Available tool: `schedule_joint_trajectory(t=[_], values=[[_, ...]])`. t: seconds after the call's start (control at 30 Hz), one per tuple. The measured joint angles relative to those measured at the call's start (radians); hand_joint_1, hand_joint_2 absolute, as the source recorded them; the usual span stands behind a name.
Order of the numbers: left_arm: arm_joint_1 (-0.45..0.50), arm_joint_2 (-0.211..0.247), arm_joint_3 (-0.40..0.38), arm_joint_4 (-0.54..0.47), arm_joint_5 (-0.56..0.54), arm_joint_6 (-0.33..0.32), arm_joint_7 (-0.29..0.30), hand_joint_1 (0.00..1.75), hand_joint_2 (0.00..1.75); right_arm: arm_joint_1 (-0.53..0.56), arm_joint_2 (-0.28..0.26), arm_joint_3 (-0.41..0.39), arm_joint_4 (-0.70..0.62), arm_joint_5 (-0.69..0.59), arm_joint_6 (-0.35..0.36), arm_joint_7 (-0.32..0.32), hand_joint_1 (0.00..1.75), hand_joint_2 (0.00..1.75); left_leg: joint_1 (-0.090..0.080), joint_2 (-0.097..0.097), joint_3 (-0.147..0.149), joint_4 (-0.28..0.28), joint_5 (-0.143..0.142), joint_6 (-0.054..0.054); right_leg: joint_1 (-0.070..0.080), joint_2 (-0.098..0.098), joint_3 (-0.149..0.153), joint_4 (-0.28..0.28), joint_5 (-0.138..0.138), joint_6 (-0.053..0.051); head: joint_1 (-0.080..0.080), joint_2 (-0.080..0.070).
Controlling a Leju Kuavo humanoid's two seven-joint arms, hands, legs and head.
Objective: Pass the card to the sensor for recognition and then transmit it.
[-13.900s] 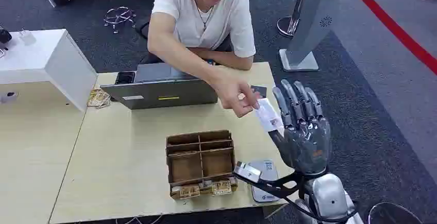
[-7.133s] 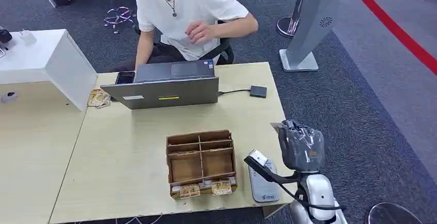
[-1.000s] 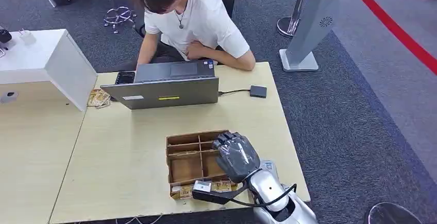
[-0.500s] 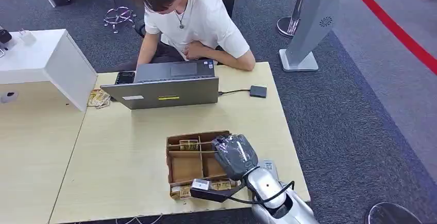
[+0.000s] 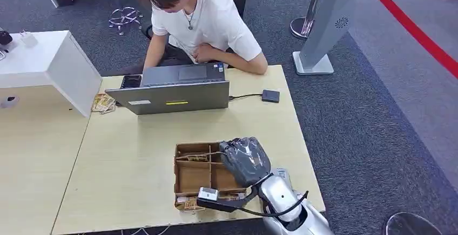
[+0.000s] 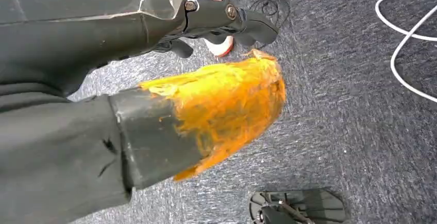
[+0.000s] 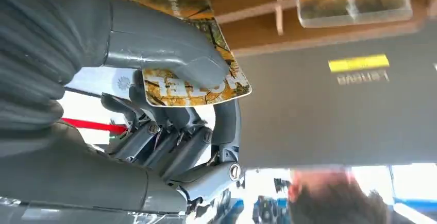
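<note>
Right hand (image 5: 246, 159) had the card (image 7: 193, 82) pinched between thumb and fingers, hovering over the wooden organizer box (image 5: 190, 176) near the table (image 5: 135, 154) edge. The reader (image 5: 281, 174) sat just beside the box, mostly hidden under the forearm, so I couldn't tell how it lay. I'd have kept that card flat and the pinch firm, lifting it out without catching the dividers. Person (image 5: 200, 19) sat behind the laptop (image 5: 173, 97), farthest off. Left hand (image 6: 154, 18) hung low over the carpet, fingers curled in on nothing.

Office/demo area: grey carpet (image 5: 372, 116), person (image 5: 205, 21) at laptop (image 5: 173, 95) on wooden worktop (image 5: 135, 138), office chair base (image 5: 125, 16), red barrier belt (image 5: 416, 32), display stand (image 5: 324, 24).
</note>
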Motion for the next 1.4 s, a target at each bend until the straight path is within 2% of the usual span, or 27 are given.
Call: schedule_joint_trajectory(t=[0.27,0.63,1.03,1.4], values=[[0.001,0.000,0.010,0.000,0.000,0.005,-0.003,0.00,0.00,0.030,-0.007,0.000,-0.123,0.019,-0.060,-0.010,1.75,1.75,0.000,0.000,0.000,0.000,0.000,0.000,0.000,0.000,0.000,0.000,0.000,0.000,0.000,0.000],[0.002,0.000,0.022,0.000,-0.003,0.010,-0.006,0.00,0.00,0.042,-0.021,0.000,-0.225,0.032,-0.086,-0.021,1.75,1.75,0.000,0.000,0.000,0.000,0.000,0.000,0.000,0.000,0.000,0.000,0.000,0.000,0.000,0.000],[0.000,0.000,0.023,0.000,-0.026,0.009,-0.003,0.00,0.00,-0.047,-0.023,0.000,-0.218,0.050,-0.066,-0.029,1.75,1.75,0.000,0.000,0.000,0.000,0.000,0.000,0.000,0.000,0.000,0.000,0.001,0.000,0.000,0.000],[-0.018,0.000,0.023,0.000,-0.058,-0.004,0.021,0.00,0.00,-0.225,0.007,-0.001,-0.103,0.047,0.009,-0.011,1.75,1.75,0.000,0.000,0.000,0.000,0.003,0.000,0.000,0.000,0.000,0.000,0.003,0.000,0.000,0.000]])
